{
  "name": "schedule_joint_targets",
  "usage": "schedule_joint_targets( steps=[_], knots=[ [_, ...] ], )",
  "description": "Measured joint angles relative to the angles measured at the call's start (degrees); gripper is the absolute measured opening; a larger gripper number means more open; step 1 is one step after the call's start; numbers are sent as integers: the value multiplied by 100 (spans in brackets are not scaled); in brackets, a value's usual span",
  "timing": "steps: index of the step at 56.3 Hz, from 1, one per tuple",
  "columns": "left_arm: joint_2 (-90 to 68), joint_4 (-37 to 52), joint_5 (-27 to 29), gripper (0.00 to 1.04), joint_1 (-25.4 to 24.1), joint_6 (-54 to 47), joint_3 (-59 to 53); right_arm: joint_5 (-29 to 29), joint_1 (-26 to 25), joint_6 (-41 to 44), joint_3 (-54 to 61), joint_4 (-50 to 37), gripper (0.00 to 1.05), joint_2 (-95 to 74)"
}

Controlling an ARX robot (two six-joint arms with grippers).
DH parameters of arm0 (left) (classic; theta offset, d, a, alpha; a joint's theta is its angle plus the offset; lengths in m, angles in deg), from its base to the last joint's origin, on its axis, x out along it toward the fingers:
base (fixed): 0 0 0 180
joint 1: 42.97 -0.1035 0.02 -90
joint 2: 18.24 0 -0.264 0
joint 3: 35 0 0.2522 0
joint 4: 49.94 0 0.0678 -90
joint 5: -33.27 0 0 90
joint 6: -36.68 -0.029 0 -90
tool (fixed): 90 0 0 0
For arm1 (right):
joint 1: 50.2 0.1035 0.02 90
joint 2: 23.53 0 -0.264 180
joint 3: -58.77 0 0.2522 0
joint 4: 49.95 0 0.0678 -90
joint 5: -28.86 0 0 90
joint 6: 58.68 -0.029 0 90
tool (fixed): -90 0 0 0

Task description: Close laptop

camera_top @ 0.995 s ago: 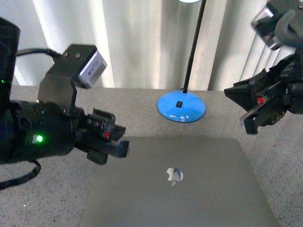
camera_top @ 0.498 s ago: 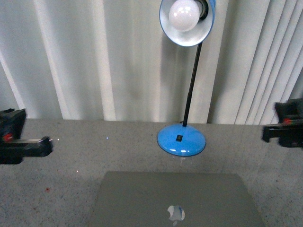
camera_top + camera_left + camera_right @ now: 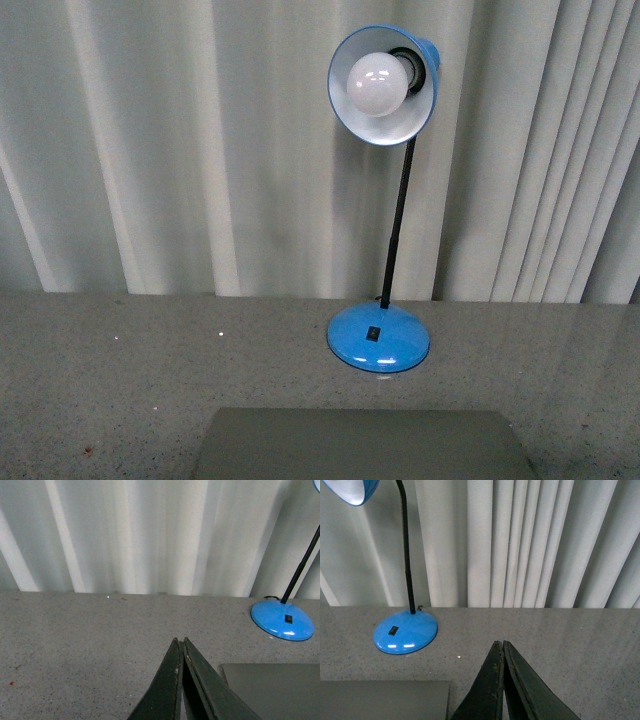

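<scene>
The laptop (image 3: 365, 443) lay closed and flat on the table (image 3: 120, 380), directly in front of the lamp (image 3: 379, 338); only its rear lid edge showed, so the latch state is presumed. The left gripper (image 3: 180, 641) was clenched, tips together, over bare table left of the lamp. The right gripper (image 3: 500, 643) was likewise clenched, right of the lamp.

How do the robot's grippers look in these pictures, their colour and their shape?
Only the fingertips show, in the wrist views. The left gripper has two dark, greenish-black fingers, flat and tapering to a narrow point. The right gripper looks the same: dark, wedge-shaped fingers with slightly worn edges. No cables or markings are visible, and the front view shows neither arm.
</scene>
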Motion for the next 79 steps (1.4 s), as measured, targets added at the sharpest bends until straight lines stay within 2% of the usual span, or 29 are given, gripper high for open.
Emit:
schedule_joint_targets(
  steps=[3, 6, 8, 12, 18, 44, 79],
  knots=[
    [254, -188, -46, 4, -63, 0, -66, -55, -35, 0, 87, 131, 3, 216],
    [533, -420, -92, 4, -129, 0, -142, -424, -273, -2, 190, 339, 3, 527],
    [719, -573, -125, 4, -170, 0, -186, -437, -350, -4, 238, 459, 3, 693],
    [1071, -861, -551, 4, -483, 0, -249, -431, -431, -9, 326, 693, 3, 1032],
    [1589, -1281, -603, 4, -667, 0, -251, -439, -442, -9, 444, 1091, 3, 1547],
    [3425, -2951, -625, 4, -680, 0, -260, -470, -446, -11, 634, 2900, 3, 3633],
    [4741, -4245, -625, 4, -680, 0, -262, -470, -448, -11, 634, 4470, 3, 5270]
  ],
)
